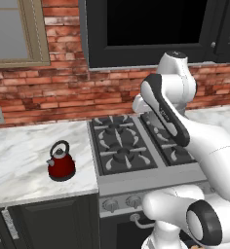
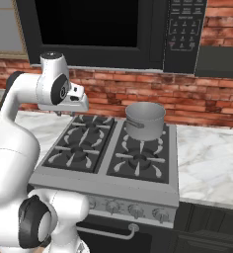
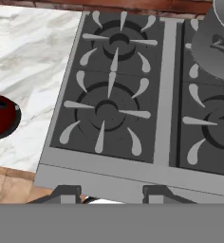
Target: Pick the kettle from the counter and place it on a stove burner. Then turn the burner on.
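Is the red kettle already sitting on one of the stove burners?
No, the kettle stands on the white marble counter to the left of the cooktop, clear of the nearest stove burner.

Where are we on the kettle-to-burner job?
Nothing done yet: the kettle sits upright on the counter, untouched. The gripper hangs empty above the stove's front left burner, jaws apart. Left: grasp the kettle, set it on a burner, turn the knob.

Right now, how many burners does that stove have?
4. Front left burner, back left burner, front right burner, and a back right one under the grey pot, which hides most of it.
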### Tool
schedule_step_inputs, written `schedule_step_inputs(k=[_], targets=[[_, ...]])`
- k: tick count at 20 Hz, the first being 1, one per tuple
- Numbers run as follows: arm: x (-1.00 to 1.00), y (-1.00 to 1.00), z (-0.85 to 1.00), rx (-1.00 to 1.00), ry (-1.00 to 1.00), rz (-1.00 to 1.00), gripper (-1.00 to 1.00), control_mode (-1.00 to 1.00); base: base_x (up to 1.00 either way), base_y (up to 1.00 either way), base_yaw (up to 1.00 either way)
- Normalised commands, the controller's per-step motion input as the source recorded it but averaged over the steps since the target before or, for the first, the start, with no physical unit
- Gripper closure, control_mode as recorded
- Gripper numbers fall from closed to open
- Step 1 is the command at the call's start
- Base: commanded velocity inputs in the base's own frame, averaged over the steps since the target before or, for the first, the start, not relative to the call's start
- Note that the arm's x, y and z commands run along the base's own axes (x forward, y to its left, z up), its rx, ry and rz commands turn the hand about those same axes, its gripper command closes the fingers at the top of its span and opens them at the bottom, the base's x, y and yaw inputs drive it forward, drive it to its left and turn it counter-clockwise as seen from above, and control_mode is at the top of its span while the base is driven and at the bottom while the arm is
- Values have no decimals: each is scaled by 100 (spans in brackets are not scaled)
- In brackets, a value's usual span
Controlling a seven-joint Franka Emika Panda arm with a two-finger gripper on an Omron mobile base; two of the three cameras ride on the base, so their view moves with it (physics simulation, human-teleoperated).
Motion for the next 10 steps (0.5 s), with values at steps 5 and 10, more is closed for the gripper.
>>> schedule_step_inputs(k=[5, 10], targets=[[0, 0, 0, 0, 0, 0, -100, -100, 0, 0, 0], [-15, 8, 0, 0, 0, 0, -100, -100, 0, 0, 0]])
